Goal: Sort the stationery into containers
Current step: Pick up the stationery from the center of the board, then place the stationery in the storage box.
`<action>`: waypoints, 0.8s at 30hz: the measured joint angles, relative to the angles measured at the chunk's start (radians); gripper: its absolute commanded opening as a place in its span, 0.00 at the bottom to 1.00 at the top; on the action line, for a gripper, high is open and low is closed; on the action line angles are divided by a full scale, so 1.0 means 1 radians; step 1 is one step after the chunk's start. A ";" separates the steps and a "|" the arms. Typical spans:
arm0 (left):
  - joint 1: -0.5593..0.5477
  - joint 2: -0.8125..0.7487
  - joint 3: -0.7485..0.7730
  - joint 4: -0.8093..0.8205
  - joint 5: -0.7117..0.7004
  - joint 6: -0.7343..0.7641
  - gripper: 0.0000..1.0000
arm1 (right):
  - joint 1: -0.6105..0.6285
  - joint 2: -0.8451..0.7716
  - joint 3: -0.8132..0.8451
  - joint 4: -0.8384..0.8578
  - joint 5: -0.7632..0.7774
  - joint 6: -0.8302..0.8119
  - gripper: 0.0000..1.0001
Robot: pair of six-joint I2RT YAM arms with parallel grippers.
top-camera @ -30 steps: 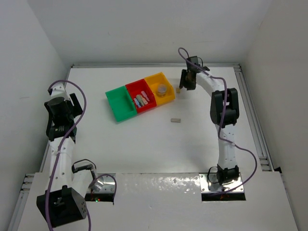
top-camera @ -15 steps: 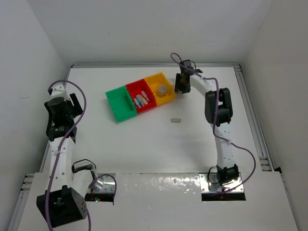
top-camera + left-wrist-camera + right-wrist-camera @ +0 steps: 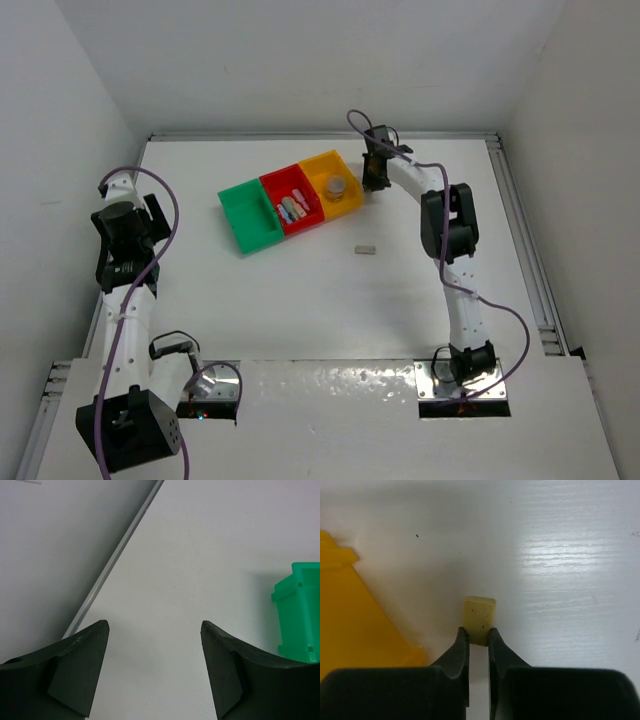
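Note:
Three bins stand in a row: green (image 3: pixel 250 215), red (image 3: pixel 292 203) and orange-yellow (image 3: pixel 334 185). The red bin holds several pastel oblong pieces (image 3: pixel 293 208). The yellow bin holds a round grey roll (image 3: pixel 337 186). My right gripper (image 3: pixel 372 183) is right beside the yellow bin's right side, shut on a small tan block (image 3: pixel 479 618) at the table surface; the yellow bin's wall (image 3: pixel 355 625) is to its left. A second tan block (image 3: pixel 365 249) lies on the table below the bins. My left gripper (image 3: pixel 152 672) is open and empty, above the table left of the green bin (image 3: pixel 299 615).
A raised grey rail (image 3: pixel 112 567) borders the table's left edge, and white walls enclose the table on three sides. The right arm's purple cable (image 3: pixel 352 122) arcs above the yellow bin.
My right gripper has moved left, from a little right of the yellow bin to right against its right side. The left arm has not moved.

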 measured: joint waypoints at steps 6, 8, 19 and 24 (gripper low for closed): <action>0.000 0.000 0.003 -0.003 0.094 0.018 0.68 | 0.005 -0.162 -0.250 0.081 0.079 -0.072 0.00; 0.000 0.000 0.015 -0.010 0.209 0.043 0.68 | 0.007 -0.301 -0.435 0.162 0.095 -0.137 0.00; -0.152 0.187 0.161 -0.019 0.835 0.050 0.70 | 0.388 -0.866 -0.870 0.691 0.030 -0.387 0.00; -0.241 0.294 0.213 -0.023 0.899 -0.005 0.68 | 0.524 -0.760 -0.868 0.816 -0.005 -0.363 0.00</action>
